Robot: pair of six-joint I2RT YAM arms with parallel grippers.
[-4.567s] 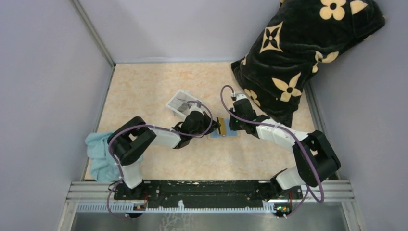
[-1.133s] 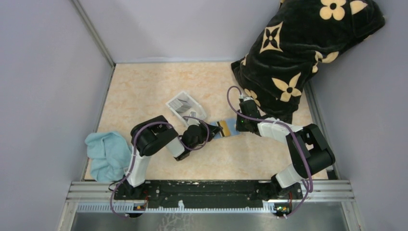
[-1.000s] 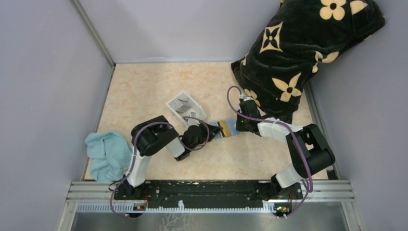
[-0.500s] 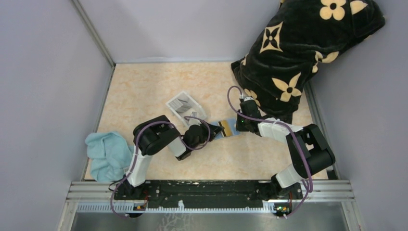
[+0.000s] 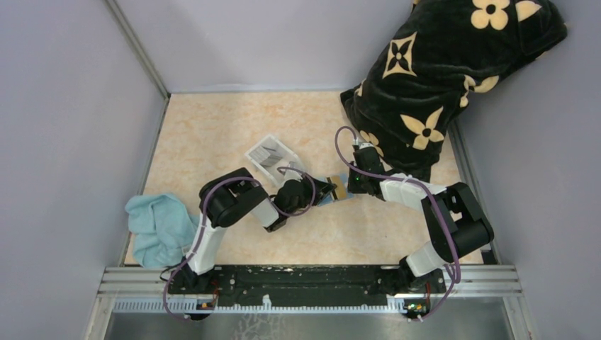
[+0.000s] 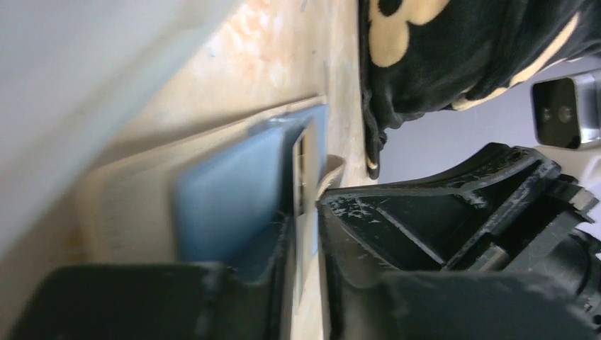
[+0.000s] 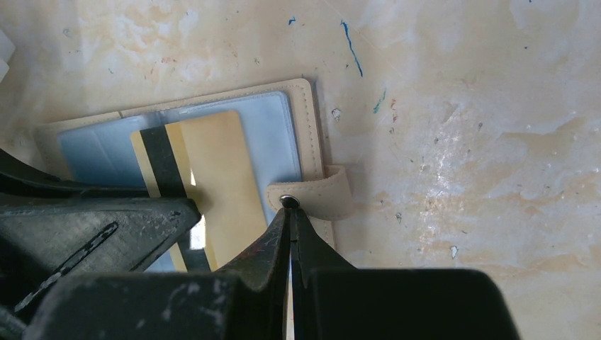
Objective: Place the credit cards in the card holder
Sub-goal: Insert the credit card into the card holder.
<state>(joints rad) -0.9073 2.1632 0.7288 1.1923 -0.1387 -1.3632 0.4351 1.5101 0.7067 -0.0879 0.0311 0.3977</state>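
The tan card holder lies open on the table, blue-grey lining up, between the two grippers. A tan-gold credit card with a black stripe sits partly inside its clear pocket. My right gripper is shut, and its tips press down on the snap tab. My left gripper reaches in from the left, low over the holder. Its jaws stand slightly apart around the card's thin edge. One left finger lies over the card's striped end.
A clear white tray holding more cards stands just behind the left gripper. A light blue cloth lies at the near left. A black pillow with gold flowers fills the far right corner. Grey walls enclose the table.
The left gripper has slid right, farther over the holder, and its jaws have parted a little. The right gripper has stayed shut on the snap tab.
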